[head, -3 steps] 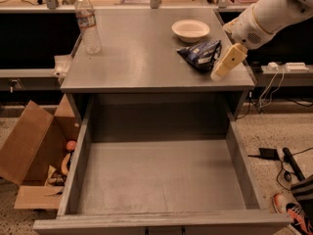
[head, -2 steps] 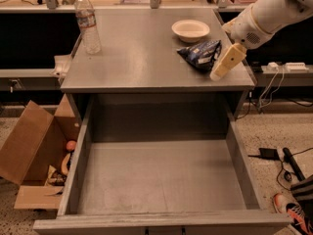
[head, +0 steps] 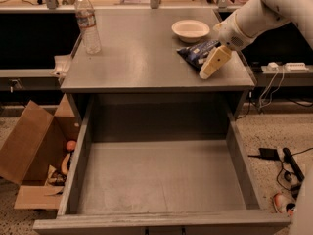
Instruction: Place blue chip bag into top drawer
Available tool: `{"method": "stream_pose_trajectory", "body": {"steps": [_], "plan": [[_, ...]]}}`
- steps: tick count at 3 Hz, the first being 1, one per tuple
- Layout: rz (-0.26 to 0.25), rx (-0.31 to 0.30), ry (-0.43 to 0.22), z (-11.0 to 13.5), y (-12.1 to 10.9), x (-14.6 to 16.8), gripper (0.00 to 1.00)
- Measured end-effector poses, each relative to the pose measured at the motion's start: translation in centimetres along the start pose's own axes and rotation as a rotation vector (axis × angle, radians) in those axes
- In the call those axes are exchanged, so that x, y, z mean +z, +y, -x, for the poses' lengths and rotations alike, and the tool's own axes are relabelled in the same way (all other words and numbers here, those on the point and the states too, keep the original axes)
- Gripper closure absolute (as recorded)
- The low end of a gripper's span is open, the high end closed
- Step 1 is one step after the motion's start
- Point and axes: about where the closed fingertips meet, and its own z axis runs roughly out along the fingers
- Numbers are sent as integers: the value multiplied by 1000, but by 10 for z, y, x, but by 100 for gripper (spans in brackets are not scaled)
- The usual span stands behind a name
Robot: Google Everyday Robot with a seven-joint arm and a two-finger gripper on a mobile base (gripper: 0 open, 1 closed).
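The blue chip bag (head: 194, 52) lies crinkled on the right side of the grey cabinet top, just in front of a white bowl (head: 190, 30). My gripper (head: 214, 63) hangs from the white arm coming in from the upper right. It points down and to the left, at the bag's right edge, close above the cabinet top. I cannot tell whether it touches the bag. The top drawer (head: 161, 219) is pulled fully open below the cabinet top. Its flat grey bottom is bare.
A clear plastic water bottle (head: 88, 24) stands at the back left of the cabinet top (head: 132, 62). An open brown cardboard box (head: 29, 151) with items in it sits on the floor to the left. Cables and a power strip (head: 286, 67) lie on the right.
My gripper has shifted slightly left, closer to the blue chip bag. The bag, bowl, bottle and drawer have not moved.
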Motion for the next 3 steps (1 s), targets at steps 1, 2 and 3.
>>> {"method": "stream_pose_trajectory", "body": {"steps": [1, 2, 3], "plan": [[7, -2, 3, -1, -3, 11, 0], [21, -1, 18, -6, -3, 23, 0], [47, -2, 24, -14, 2, 37, 16]]}}
